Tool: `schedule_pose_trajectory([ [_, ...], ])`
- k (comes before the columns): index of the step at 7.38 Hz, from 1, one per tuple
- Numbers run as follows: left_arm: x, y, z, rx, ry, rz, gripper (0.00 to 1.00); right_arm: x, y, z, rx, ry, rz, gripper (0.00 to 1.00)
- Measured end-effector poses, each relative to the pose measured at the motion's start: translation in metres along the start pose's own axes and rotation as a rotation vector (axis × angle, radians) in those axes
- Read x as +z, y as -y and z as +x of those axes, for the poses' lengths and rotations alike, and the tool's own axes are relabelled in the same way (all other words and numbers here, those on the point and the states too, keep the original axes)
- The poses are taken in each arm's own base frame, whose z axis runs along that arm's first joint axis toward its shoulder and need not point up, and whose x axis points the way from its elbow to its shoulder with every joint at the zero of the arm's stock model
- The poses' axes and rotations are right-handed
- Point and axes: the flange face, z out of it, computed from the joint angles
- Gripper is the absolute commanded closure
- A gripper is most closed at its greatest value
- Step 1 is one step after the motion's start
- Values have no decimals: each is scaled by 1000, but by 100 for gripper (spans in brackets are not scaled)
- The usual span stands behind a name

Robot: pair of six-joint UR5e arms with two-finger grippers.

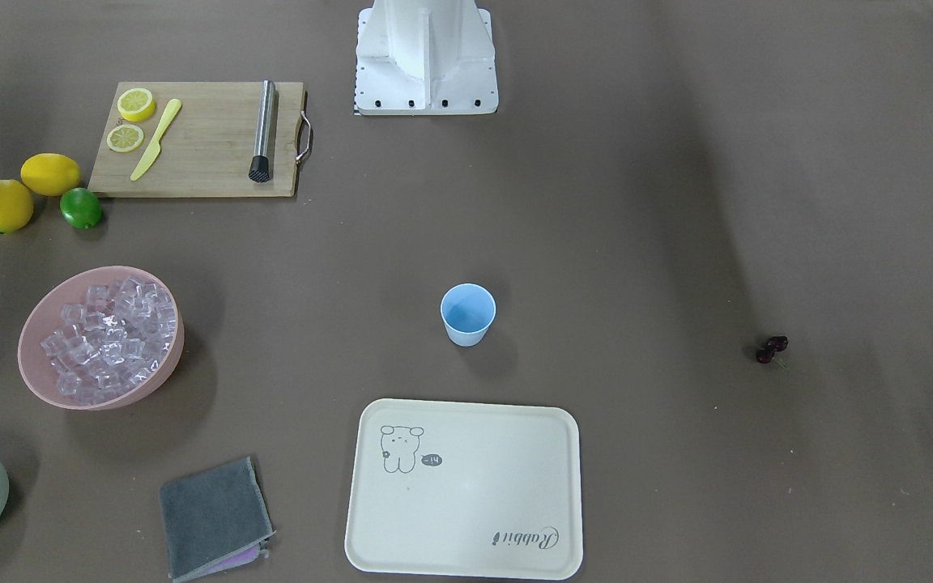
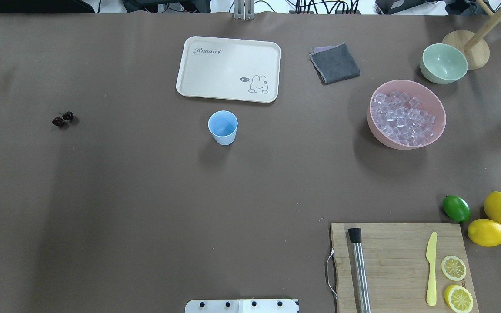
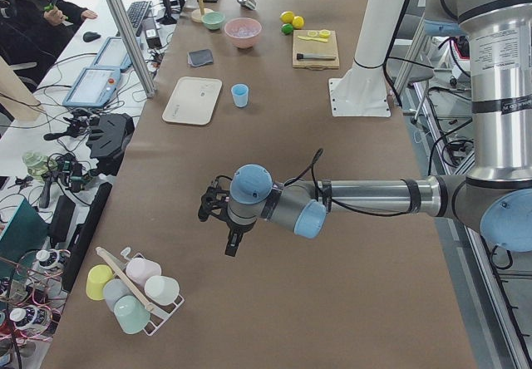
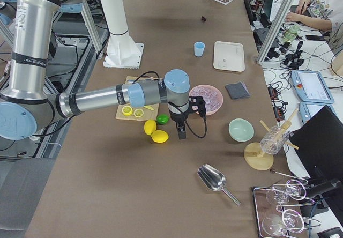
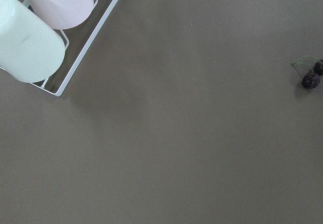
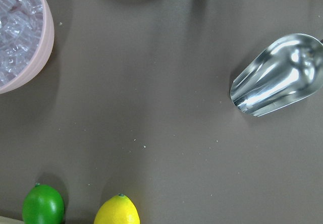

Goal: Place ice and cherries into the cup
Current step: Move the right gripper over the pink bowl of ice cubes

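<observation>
Front view, surface: brown table [image 1: 636, 202]; white robot base [image 1: 426, 57] at its far edge.
Front view, containers: cup [image 1: 467, 314] upright, empty, mid-table; pink bowl [image 1: 29, 356] heaped with ice [image 1: 110, 340]; tray [image 1: 466, 526] bare.
Front view, count: one pair of cherries [image 1: 772, 349] on bare table, well apart from cup; two lemons [image 1: 5, 206]; one lime [image 1: 80, 207]; two lemon slices [image 1: 135, 104].
Overhead, containers: green bowl [image 2: 443, 63], empty.
Left-end view, room: desks [image 3: 91, 86] with screens alongside table.
Left-end view, items: left gripper [image 3: 232, 244] over bare table, jaw opening cannot be told; rack [image 3: 133, 290] of five cups.
Right-end view, items: right gripper [image 4: 182, 133] near lemons and pink bowl, jaw opening cannot be told; one scoop [image 4: 211, 178].
Left wrist view: cherries at right edge.
</observation>
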Motion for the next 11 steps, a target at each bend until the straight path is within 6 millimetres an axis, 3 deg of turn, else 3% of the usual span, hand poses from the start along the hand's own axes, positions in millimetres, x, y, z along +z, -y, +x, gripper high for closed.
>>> schedule_pose_trajectory([
  [2,2,1,-1,-3,1,-3,2,5,8,2,8,8,-6,1],
  [3,1,2,0,1,1,0,2,10,27,-7,35,17,-9,1],
  [4,-1,7,2,11,2,7,2,14,59,-37,70,36,-7,1],
  [6,2,27,4,29,5,16,2,7,143,-131,99,83,-4,1],
  [7,2,38,6,37,4,21,2,9,172,-172,86,97,-22,1],
  [9,1,51,10,48,3,31,2,34,183,-217,44,108,-76,1],
  [11,0,56,12,53,2,34,2,66,180,-234,11,109,-125,2],
])
